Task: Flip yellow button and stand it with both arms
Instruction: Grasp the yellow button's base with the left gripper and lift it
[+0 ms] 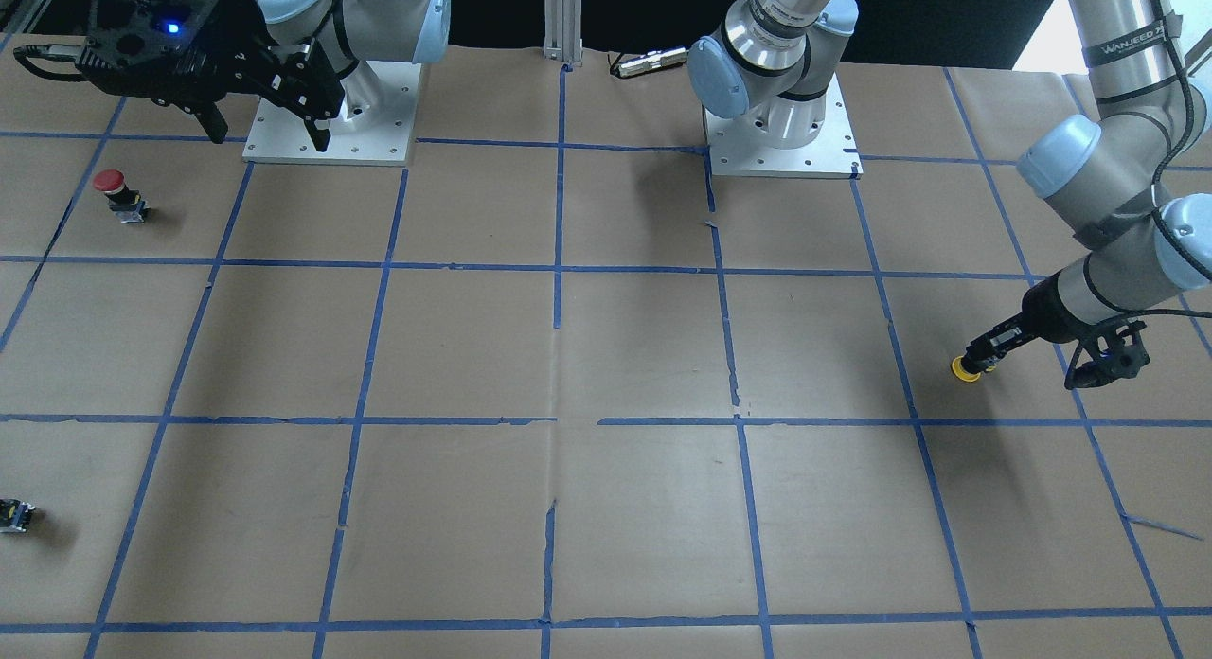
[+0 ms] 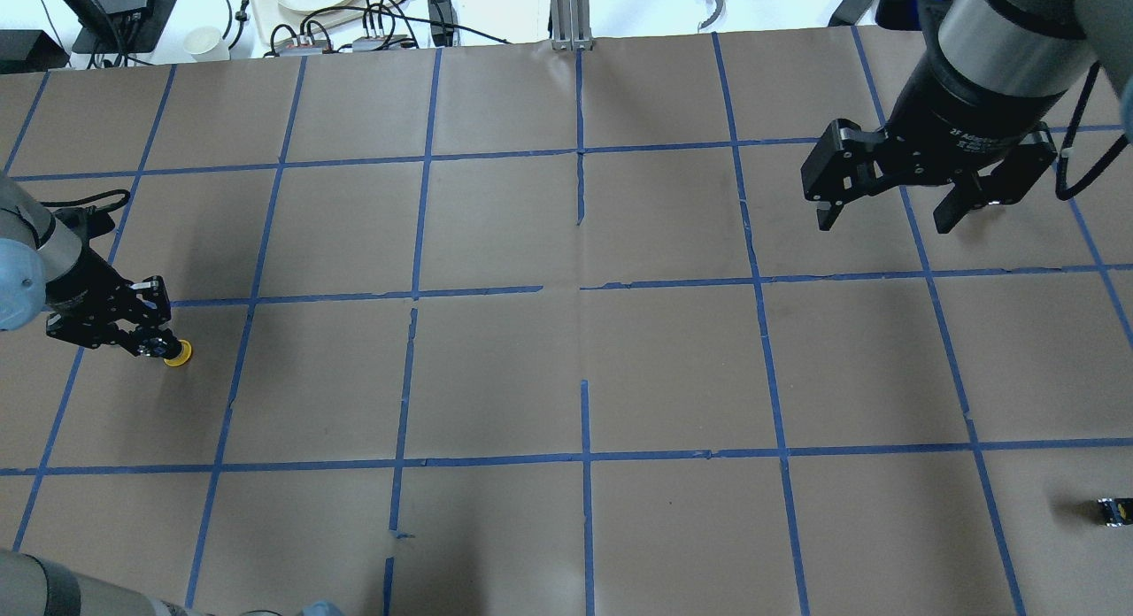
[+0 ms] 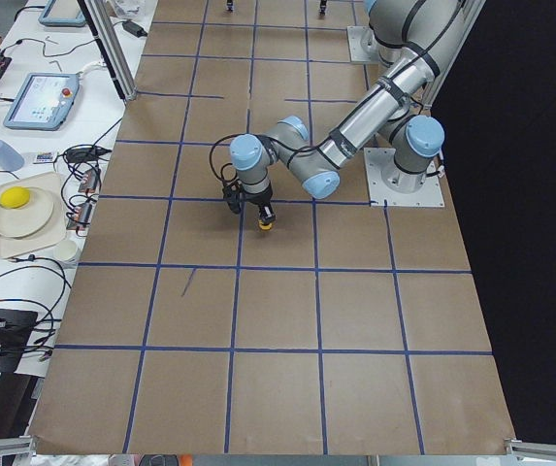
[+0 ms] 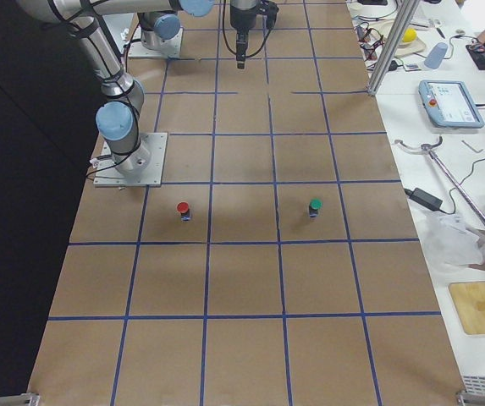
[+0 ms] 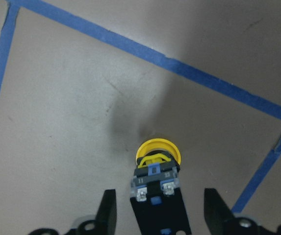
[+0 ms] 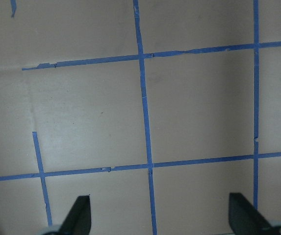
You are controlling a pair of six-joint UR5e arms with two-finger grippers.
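The yellow button (image 5: 157, 152) lies tilted on the brown paper, its yellow cap touching the table and its black body (image 5: 155, 188) pointing back toward the wrist. It also shows in the front view (image 1: 966, 369) and in the overhead view (image 2: 178, 357). My left gripper (image 5: 161, 208) is low over the table with its fingers (image 5: 108, 210) on either side of the body. A gap shows on each side, so it is open. My right gripper (image 2: 885, 216) hangs open and empty high over the far right squares, away from the button.
A red-capped button (image 1: 112, 191) stands near the right arm's base plate (image 1: 379, 152). A green-capped button (image 4: 315, 205) stands two squares from the red one. Blue tape lines grid the paper.
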